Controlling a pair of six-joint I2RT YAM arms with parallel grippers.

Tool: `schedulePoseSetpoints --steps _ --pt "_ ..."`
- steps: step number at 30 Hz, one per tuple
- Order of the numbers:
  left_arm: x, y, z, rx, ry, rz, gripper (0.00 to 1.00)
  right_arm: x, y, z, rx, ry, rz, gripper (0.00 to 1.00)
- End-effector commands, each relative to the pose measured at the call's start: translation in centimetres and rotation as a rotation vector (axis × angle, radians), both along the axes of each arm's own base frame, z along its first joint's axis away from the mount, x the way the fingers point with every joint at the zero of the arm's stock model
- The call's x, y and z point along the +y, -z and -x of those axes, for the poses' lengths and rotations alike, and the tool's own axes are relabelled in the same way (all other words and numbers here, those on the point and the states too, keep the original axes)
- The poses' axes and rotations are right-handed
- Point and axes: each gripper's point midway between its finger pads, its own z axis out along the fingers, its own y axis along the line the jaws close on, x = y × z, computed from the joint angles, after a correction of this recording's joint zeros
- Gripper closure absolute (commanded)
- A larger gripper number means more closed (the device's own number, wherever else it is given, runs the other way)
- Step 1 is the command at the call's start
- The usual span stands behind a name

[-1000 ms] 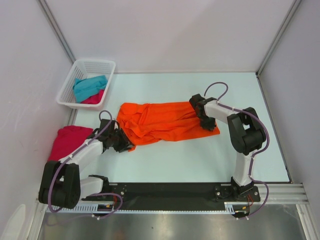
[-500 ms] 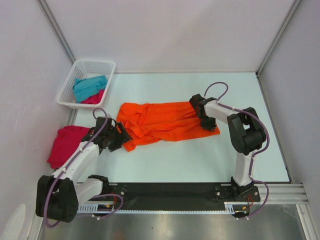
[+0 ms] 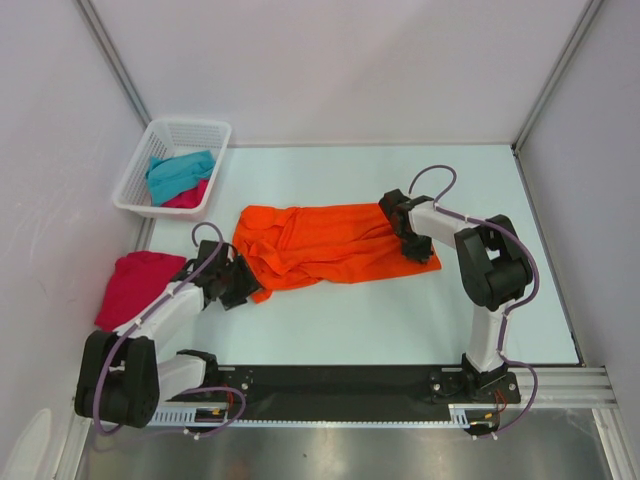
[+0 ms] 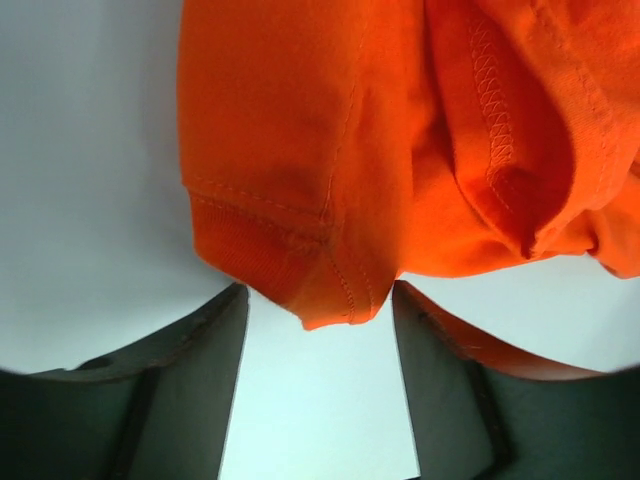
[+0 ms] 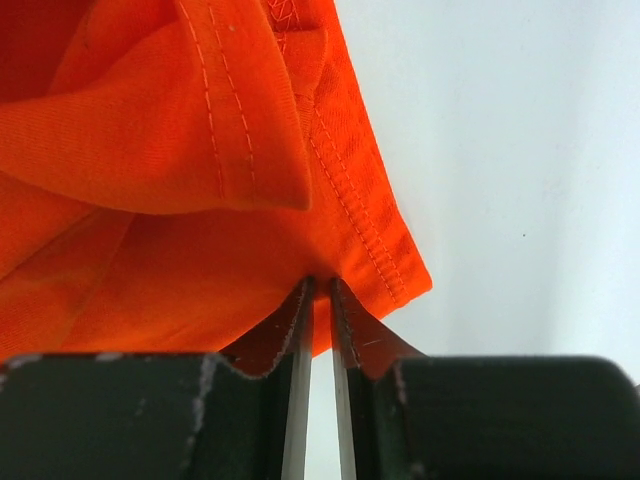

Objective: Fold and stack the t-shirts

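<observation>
The orange t-shirt (image 3: 320,245) lies rumpled and spread across the middle of the table. My left gripper (image 3: 243,283) is open at its near-left corner; in the left wrist view the hem corner (image 4: 330,300) hangs just in front of the gap between my fingers (image 4: 190,380), not pinched. My right gripper (image 3: 412,243) is shut on the shirt's right edge; the right wrist view shows the jaws (image 5: 320,290) pinching orange cloth (image 5: 150,150) near a stitched hem. A folded pink t-shirt (image 3: 135,283) lies at the far left. A teal t-shirt (image 3: 180,172) and a second pink one (image 3: 188,196) sit in the basket.
The white lattice basket (image 3: 190,128) stands at the back left corner, by the left wall. The black mounting rail (image 3: 340,385) runs along the near edge. Grey walls close in both sides and the back.
My left arm swung a little up and left, then came back down beside the shirt's near-left corner. The right arm and the shirt have barely moved.
</observation>
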Motion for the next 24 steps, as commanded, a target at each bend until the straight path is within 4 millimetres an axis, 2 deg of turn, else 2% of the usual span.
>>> schedulePoseSetpoints --steps 1,3,6,7,10,12,13,17,24 --pt "-0.1 0.1 -0.7 -0.029 -0.004 0.005 0.41 -0.4 -0.6 0.3 0.004 0.001 0.015 0.84" --pt "-0.2 0.1 -0.8 -0.029 -0.001 0.013 0.45 -0.3 -0.5 0.3 0.005 0.001 0.017 0.84" --pt "-0.4 0.2 -0.9 -0.029 0.0 0.023 0.6 -0.4 -0.3 0.4 0.01 0.002 0.022 0.82" --pt "-0.4 0.2 -0.9 -0.029 -0.001 0.027 0.7 -0.5 -0.3 0.4 0.011 0.004 0.027 0.82" --pt "-0.6 0.3 -0.9 -0.026 0.004 0.031 0.91 -0.6 -0.2 0.5 0.015 0.003 0.035 0.81" --pt "-0.6 0.3 -0.8 -0.024 0.002 0.032 0.93 -0.8 -0.1 0.6 0.018 0.005 0.043 0.82" --pt "-0.6 0.4 -0.8 -0.024 0.001 0.031 0.99 -0.9 -0.1 0.7 0.019 0.008 0.045 0.83" --pt "-0.4 0.3 -0.6 -0.018 -0.005 0.021 1.0 -1.1 -0.1 0.8 0.017 0.011 0.049 0.89" --pt "1.1 -1.8 -0.8 -0.037 -0.037 -0.028 1.0 -1.8 -0.4 1.3 -0.002 0.04 0.037 1.0"
